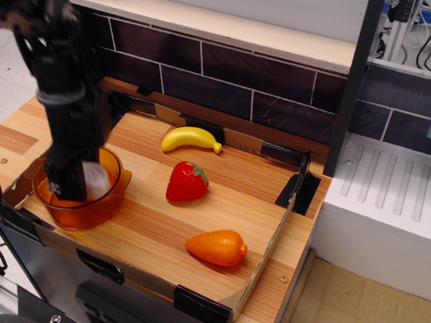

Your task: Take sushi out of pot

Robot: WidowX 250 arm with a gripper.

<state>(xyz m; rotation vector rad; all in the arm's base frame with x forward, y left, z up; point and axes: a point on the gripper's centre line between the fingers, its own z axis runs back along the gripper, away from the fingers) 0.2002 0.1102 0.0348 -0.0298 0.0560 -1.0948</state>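
Note:
The translucent orange pot (94,214) stands at the front left corner of the wooden tray. My gripper (79,187) reaches down into it from above, and its dark body hides much of the pot's inside. The sushi (98,180) shows as a white rounded lump right against the fingers, low inside the pot. The gripper looks shut on it, though the far finger is hidden. The arm is slightly blurred.
On the wooden tray (168,229) lie a yellow banana (190,139) at the back, a red strawberry (186,182) in the middle and an orange carrot-like toy (217,247) at the front. A dark tiled wall stands behind, and a white block (377,202) to the right.

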